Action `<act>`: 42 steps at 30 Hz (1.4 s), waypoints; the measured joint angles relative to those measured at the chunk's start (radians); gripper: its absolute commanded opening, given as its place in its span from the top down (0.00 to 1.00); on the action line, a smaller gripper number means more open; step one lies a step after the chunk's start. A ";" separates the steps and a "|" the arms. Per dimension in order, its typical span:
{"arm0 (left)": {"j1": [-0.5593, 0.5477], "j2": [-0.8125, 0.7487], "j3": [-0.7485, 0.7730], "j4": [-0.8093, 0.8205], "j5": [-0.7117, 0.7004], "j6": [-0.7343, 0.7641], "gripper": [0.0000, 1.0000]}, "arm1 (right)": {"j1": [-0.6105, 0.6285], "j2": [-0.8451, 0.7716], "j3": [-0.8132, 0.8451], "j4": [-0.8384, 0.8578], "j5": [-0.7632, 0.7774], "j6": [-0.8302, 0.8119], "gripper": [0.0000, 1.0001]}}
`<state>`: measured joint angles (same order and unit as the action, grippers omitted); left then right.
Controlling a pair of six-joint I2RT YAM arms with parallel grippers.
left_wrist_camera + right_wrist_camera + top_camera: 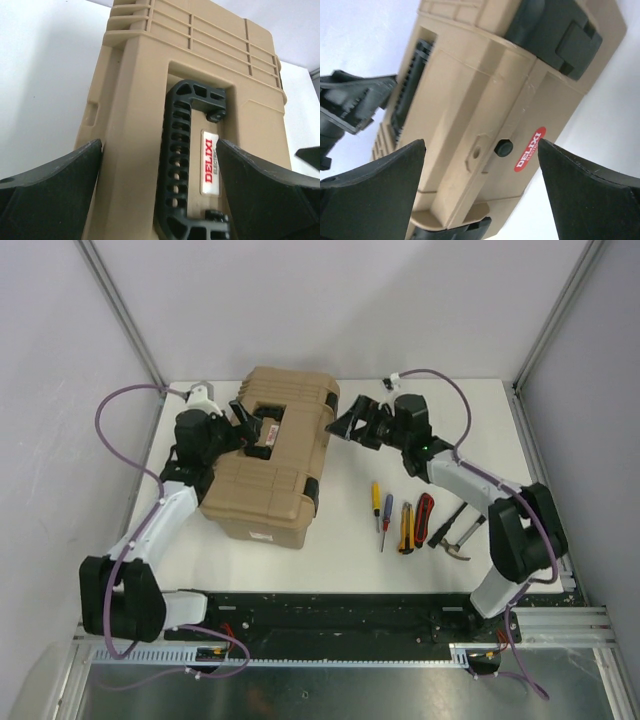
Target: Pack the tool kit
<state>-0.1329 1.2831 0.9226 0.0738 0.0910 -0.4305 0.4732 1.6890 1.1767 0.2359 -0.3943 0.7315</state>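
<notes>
Left gripper [160,143]: jaws spread wide and empty, poised over the lid of the tool case [262,485], one finger on either side of the black handle [175,165]. Right gripper [481,143]: jaws likewise spread and empty, facing the latch side of the case from the right.

Step in hand, as judged: open the case so that the tools can go in.

1. Release both latches [555,30] before any lift. Whether they are already undone cannot be told from these views.
2. Steady the body with the left gripper. Raise the lid at its latch edge with the right.
3. Lift slowly; the case may slide on the table [330,565] if it is not restrained.

Appearance: tan ribbed plastic. The handle lies flat in a recess in the lid, beside a red label [210,162]. The latches are black and sit on the side face.

Location: lid up on the white table, left of centre, skewed to the table edge, between the two grippers.

Right of the case and apart from it, the tools lie in a row: two screwdrivers [380,510], a yellow knife [406,530], red-black pliers [424,518] and two hammers [455,532]. None is packed yet.
</notes>
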 measured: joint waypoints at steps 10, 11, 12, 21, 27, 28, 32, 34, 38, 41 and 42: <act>0.001 -0.326 -0.070 -0.147 -0.012 0.039 0.00 | -0.027 -0.192 -0.146 0.044 -0.049 0.018 0.01; 0.002 -0.354 -0.078 -0.164 -0.014 0.040 0.00 | -0.027 -0.201 -0.182 0.057 -0.063 0.027 0.01; 0.003 -0.376 -0.085 -0.185 -0.014 0.039 0.01 | -0.027 -0.208 -0.218 0.074 -0.077 0.038 0.01; 0.018 -0.513 -0.208 -0.282 -0.039 -0.021 0.01 | -0.027 -0.216 -0.417 0.219 -0.198 0.150 0.01; 0.020 -0.559 -0.240 -0.295 -0.031 -0.049 0.01 | -0.010 -0.232 -0.444 0.294 -0.235 0.191 0.01; 0.021 -0.558 -0.240 -0.296 -0.030 -0.051 0.01 | -0.006 -0.232 -0.445 0.304 -0.240 0.195 0.01; 0.024 -0.562 -0.245 -0.291 -0.027 -0.061 0.01 | 0.004 -0.232 -0.470 0.348 -0.251 0.219 0.01; 0.026 -0.564 -0.253 -0.279 -0.024 -0.072 0.01 | 0.005 -0.229 -0.486 0.373 -0.253 0.237 0.01; 0.026 -0.558 -0.256 -0.264 -0.024 -0.099 0.01 | 0.005 -0.195 -0.526 0.466 -0.260 0.291 0.01; 0.020 -0.543 -0.256 -0.242 -0.020 -0.123 0.01 | 0.007 -0.131 -0.562 0.584 -0.267 0.358 0.01; 0.018 -0.537 -0.256 -0.235 -0.015 -0.131 0.02 | 0.008 -0.101 -0.574 0.631 -0.269 0.387 0.01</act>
<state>-0.1150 0.7464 0.6666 -0.1608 0.0761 -0.5617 0.4816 1.5879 0.6029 0.8669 -0.6636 1.1187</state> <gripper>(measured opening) 0.989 0.993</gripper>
